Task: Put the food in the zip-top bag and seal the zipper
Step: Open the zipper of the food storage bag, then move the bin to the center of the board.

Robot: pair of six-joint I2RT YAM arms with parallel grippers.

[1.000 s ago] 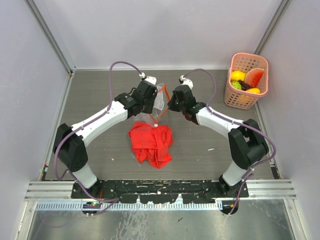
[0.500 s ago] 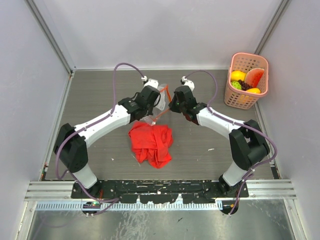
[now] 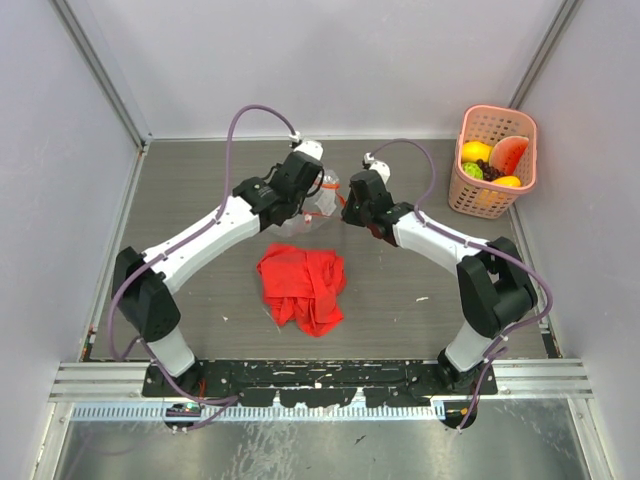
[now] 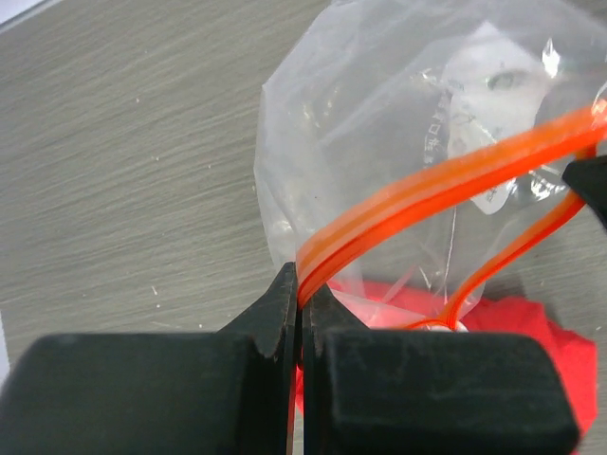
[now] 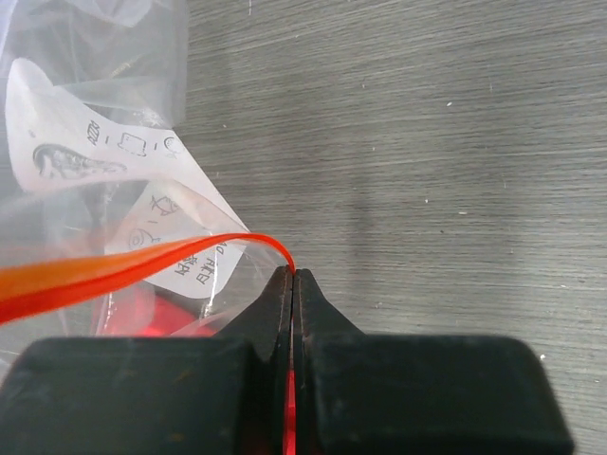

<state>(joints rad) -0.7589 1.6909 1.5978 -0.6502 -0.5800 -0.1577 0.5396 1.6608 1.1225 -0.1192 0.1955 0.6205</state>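
Left wrist: our left gripper (image 4: 300,284) clamps the zipper (image 4: 446,175) at 6 o'clock, right gripper (image 5: 292,282) likewise; we judge the bag (image 4: 379,114) light, limp, slippery, best held by that strip.

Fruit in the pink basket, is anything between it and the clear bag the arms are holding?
Yes. The food sits inside the pink basket, and the right pincer lies between that basket and the zip-top bag. Both it and the left pincer are shut on the zipper, so neither is free.
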